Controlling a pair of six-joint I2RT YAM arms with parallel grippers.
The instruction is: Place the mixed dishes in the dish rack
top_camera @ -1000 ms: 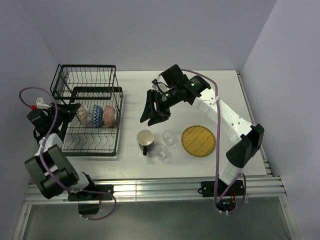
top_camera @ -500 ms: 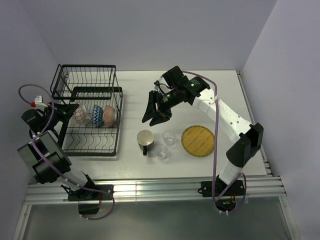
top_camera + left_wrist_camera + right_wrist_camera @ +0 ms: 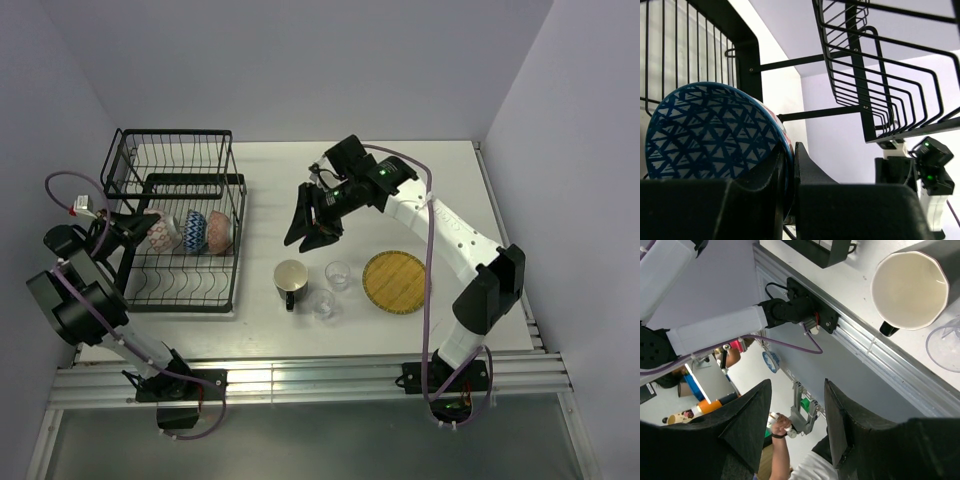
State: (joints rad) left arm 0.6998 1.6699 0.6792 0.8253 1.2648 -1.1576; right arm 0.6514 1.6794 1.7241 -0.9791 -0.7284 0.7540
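Note:
The black wire dish rack [image 3: 238, 262] stands at the left. Three patterned bowls stand on edge in its lower tier: the leftmost bowl [image 3: 162, 231], a blue bowl [image 3: 193, 231] and an orange-red bowl [image 3: 219, 232]. My left gripper [image 3: 137, 224] is shut on the leftmost bowl's rim. That bowl shows a blue triangle pattern in the left wrist view [image 3: 710, 130]. My right gripper [image 3: 310, 228] is open and empty, above the table right of the rack. Below it are the dark mug [image 3: 291, 279], two clear glasses [image 3: 338, 274] [image 3: 322, 303] and the yellow plate [image 3: 396, 281].
The rack's raised upper basket [image 3: 170, 158] sits at the back left and hangs over my left gripper in the left wrist view [image 3: 875, 85]. The right wrist view shows the mug [image 3: 910, 287], a glass's edge [image 3: 946, 342] and the table's near rail [image 3: 875, 355].
My left arm has swung further left and its gripper has barely moved. My right gripper has barely moved.

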